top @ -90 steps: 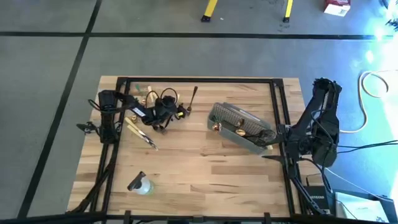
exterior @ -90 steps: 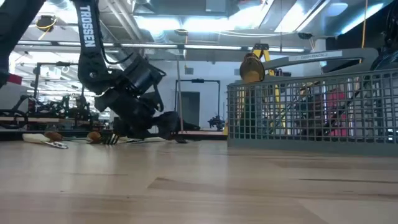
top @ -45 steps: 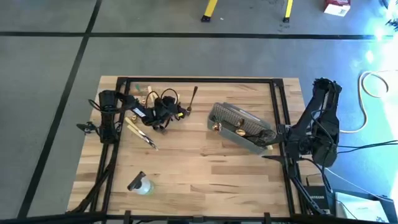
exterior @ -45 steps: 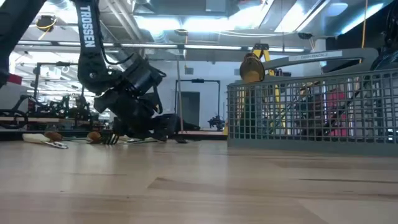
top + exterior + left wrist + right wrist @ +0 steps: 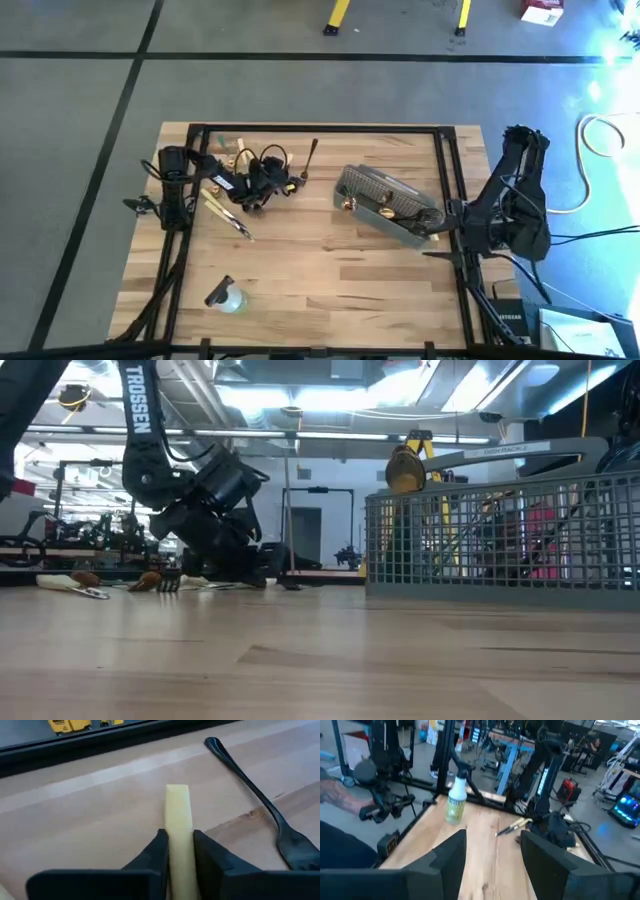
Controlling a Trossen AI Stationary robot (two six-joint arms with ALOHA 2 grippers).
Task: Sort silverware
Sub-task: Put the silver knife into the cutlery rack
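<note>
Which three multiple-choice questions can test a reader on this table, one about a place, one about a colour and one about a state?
1. Where does the spray bottle stand on the table?
A. inside the wire basket
B. near the front edge, on the left arm's side
C. beside the right arm

2. What colour is the utensil between the left claw's fingers?
A. pale tan
B. black
C. green

3. What is the state of the right claw?
A. shut on a fork
B. shut on nothing
C. open, holding nothing

Answers:
1 B, as the high view shows it alone near that edge.
2 A, as the left wrist view shows a pale strip pinched there.
3 C, as the right wrist view shows its fingers apart with only table between.
</note>
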